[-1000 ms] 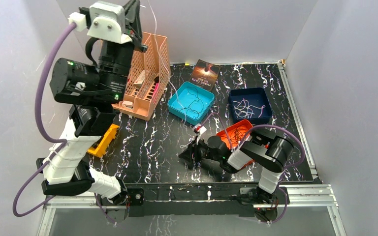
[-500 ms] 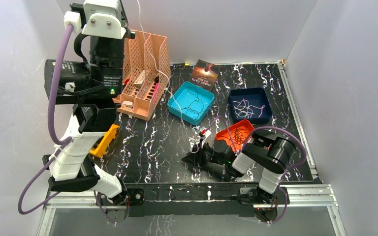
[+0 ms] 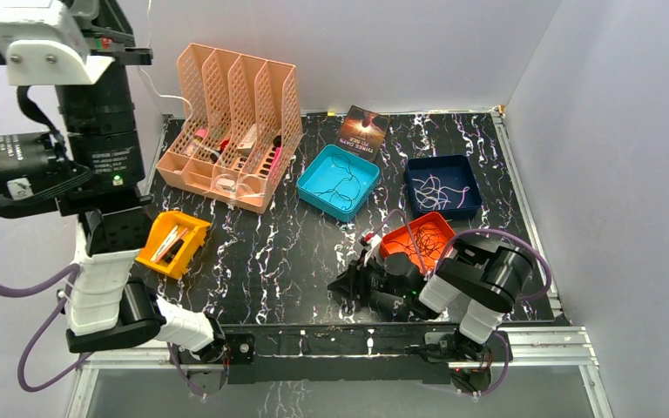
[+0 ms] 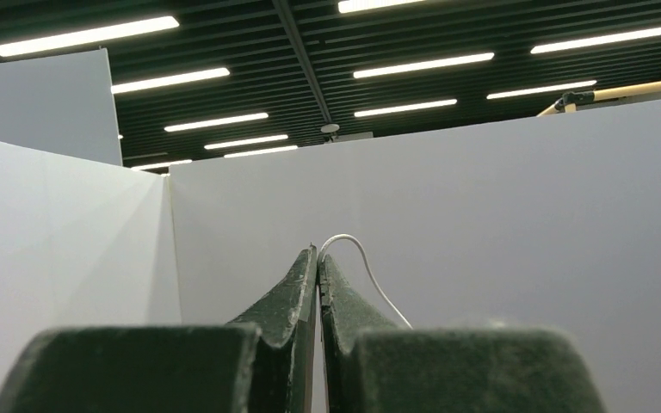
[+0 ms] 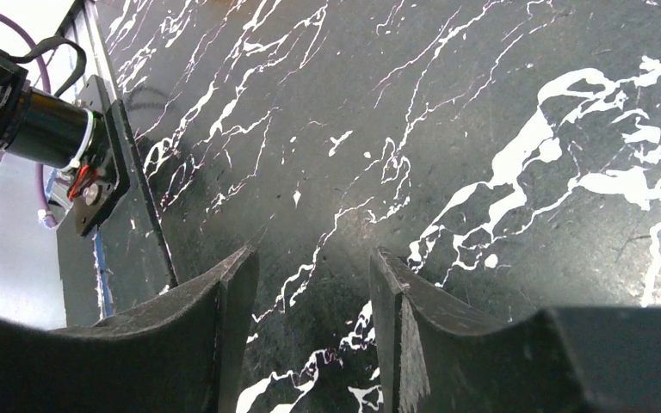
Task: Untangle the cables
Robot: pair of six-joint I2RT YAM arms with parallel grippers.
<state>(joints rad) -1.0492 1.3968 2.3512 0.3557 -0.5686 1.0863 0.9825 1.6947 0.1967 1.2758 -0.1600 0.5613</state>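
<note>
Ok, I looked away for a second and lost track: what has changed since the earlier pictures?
The left arm swung up and leftward, off the rack, jaws shut on a white cable, pulling it along. The right arm shifted slightly toward the near edge, jaws open, empty. Rack and trays stayed put.

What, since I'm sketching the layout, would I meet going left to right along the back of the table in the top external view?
peach mesh organizer → teal tray → navy tray
</note>
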